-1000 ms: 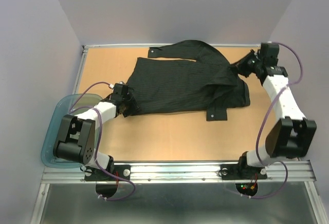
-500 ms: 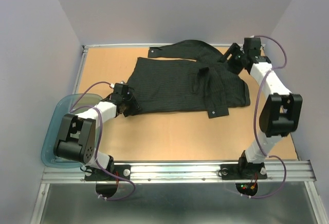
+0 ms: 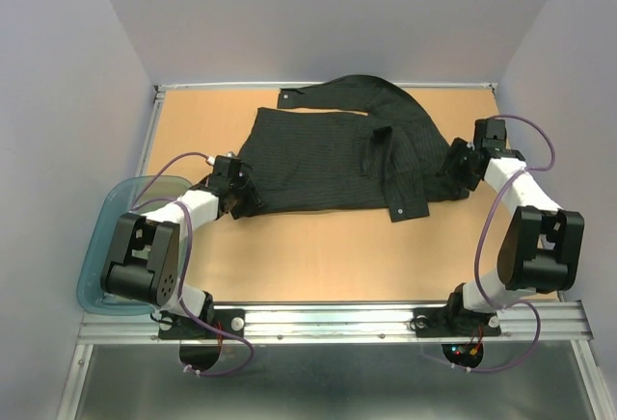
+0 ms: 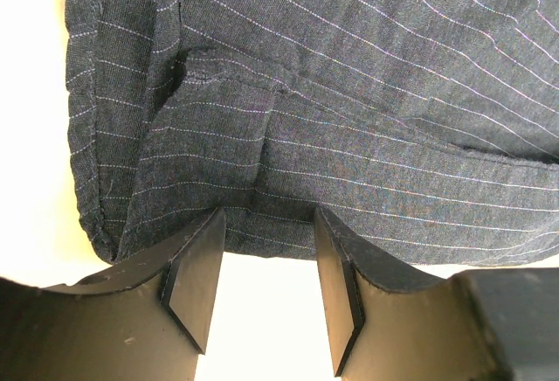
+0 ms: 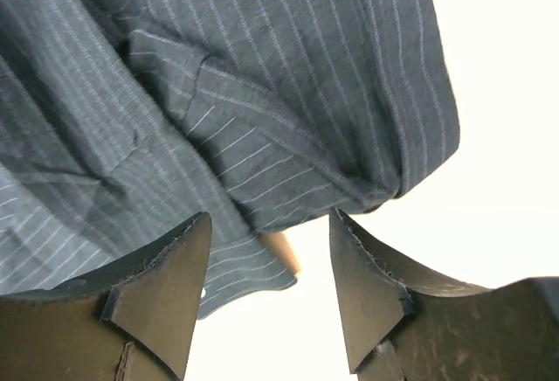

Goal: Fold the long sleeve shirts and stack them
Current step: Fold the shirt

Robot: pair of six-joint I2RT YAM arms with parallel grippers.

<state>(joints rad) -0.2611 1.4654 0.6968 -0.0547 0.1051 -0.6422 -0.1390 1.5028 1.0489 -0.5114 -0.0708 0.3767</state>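
On the far half of the worktop (image 3: 318, 256), reaching almost to the right edge: black pinstriped shirt (image 3: 328, 155), body lying flat but rumpled, one sleeve (image 3: 347, 91) trailing along the far edge, a cuff (image 3: 405, 213) pointing toward the near edge.

At the hem (image 4: 393, 241) on the shirt's left side: left gripper (image 4: 266, 219), spread, tips low against the cloth edge, nothing pinched.

Over the bunched folds at the shirt's right end: right gripper (image 5: 271, 224), likewise parted, holding nothing.

Probably light, thin and limp. Expect sagging between grips, sliding on the smooth wood and loose sleeves dragging behind. Offers no stiffness to push against.

Best taken at doubled edges such as hem corners, shoulder seams and cuffs, pinching low to catch both layers. Avoid mid-panel grabs, likely to lift the top layer only.
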